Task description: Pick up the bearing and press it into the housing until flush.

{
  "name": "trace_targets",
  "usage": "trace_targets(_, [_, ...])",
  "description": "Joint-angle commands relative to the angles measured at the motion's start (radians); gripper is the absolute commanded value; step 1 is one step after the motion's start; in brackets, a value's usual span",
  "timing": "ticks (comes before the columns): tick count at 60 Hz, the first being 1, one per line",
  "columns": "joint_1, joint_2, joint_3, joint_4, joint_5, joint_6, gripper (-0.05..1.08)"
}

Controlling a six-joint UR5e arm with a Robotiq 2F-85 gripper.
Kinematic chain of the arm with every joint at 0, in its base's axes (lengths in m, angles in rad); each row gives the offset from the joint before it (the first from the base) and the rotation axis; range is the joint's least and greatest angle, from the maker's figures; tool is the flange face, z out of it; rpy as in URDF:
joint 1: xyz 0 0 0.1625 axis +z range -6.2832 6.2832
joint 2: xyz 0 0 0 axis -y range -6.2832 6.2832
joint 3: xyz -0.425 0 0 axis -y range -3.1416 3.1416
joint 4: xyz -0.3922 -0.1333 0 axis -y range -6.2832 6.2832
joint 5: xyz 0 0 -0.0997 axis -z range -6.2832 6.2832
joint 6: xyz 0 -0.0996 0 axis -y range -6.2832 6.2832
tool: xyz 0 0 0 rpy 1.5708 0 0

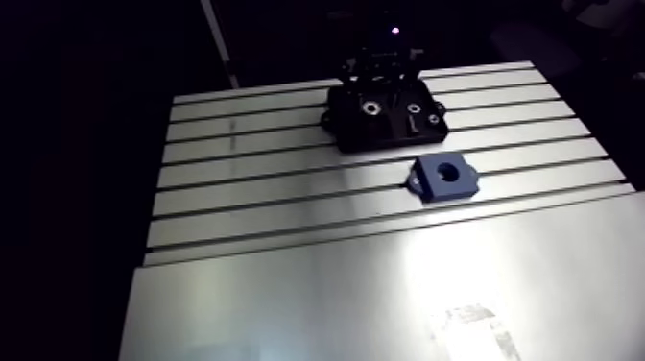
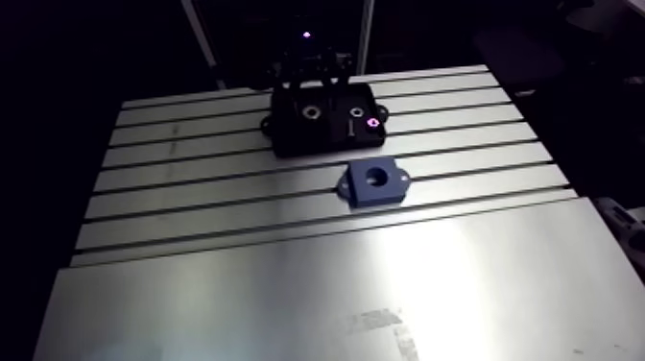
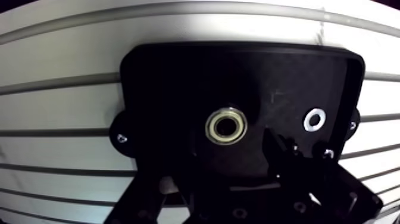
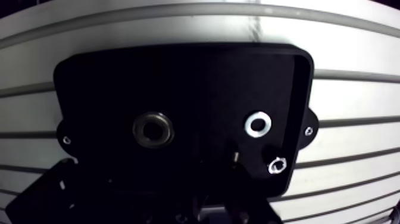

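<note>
Slotted alu table (image 1: 288,192) holds a black tray (image 3: 178,77) w/ the bearing (image 3: 226,126) flat inside, blue housing (image 1: 445,177) nearby; gripper (image 1: 377,88) hovers above, opening too dark to tell; bearing prob. light, stiff, slick, so best pinched across outer ring.

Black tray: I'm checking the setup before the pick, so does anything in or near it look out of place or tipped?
Nothing stands out. The bearing lies flat in the black tray, with a washer beside it, apart. The blue housing sits flat on the table, outside the tray, its bore empty.
</note>
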Motion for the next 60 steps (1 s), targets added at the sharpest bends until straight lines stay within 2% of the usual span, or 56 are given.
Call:
trace_targets(1, [0.000, 0.012, -0.001, -0.013, 0.001, 0.000, 0.37])
trace_targets(31, [0.000, 0.013, -0.009, -0.016, 0.004, 0.000, 0.37])
trace_targets(37, [0.001, 0.015, -0.009, -0.016, 0.004, 0.000, 0.39])
trace_targets(45, [0.001, 0.015, -0.009, -0.016, 0.004, 0.000, 0.47])
trace_targets(60, [0.000, 0.021, -0.007, -0.016, 0.004, -0.002, 0.49])
